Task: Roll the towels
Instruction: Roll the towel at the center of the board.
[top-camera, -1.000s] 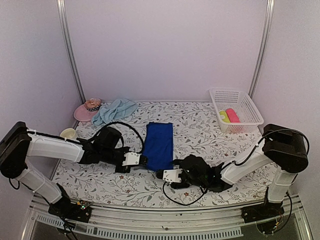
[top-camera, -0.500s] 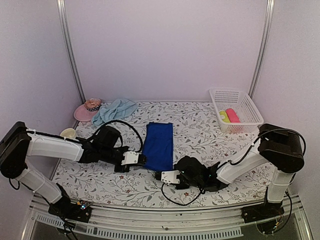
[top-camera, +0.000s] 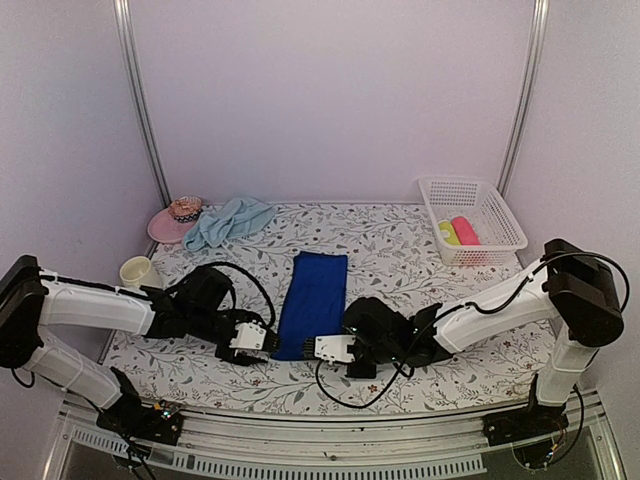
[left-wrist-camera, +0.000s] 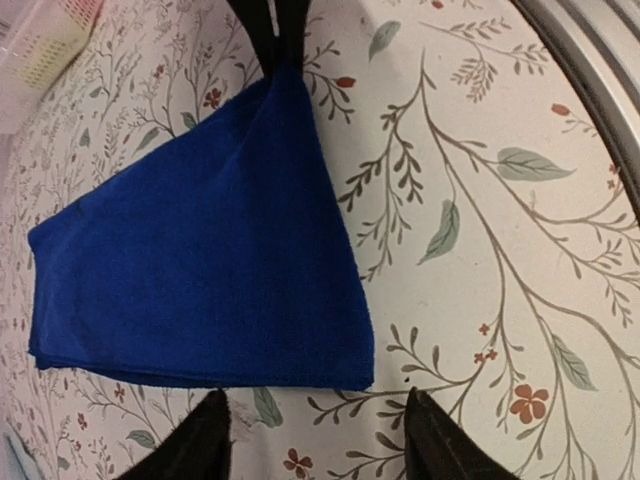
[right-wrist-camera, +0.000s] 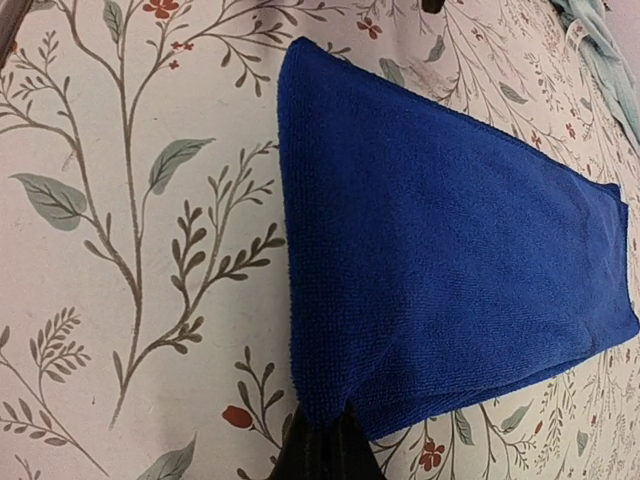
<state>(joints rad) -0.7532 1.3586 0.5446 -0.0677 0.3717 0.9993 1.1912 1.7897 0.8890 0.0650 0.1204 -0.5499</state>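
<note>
Between the right fingers (right-wrist-camera: 328, 455) hides one blue towel (right-wrist-camera: 440, 230) corner.

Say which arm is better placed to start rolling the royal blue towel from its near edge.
Right, probably. The right gripper is shut on a near corner of the royal blue towel, so it could lift that edge over. The left gripper stands open just short of the other near corner, gripping nothing.

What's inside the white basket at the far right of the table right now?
In the white basket, a yellow roll and a pink roll lie side by side. They cover the floor beneath them, so anything under them cannot be seen.
</note>
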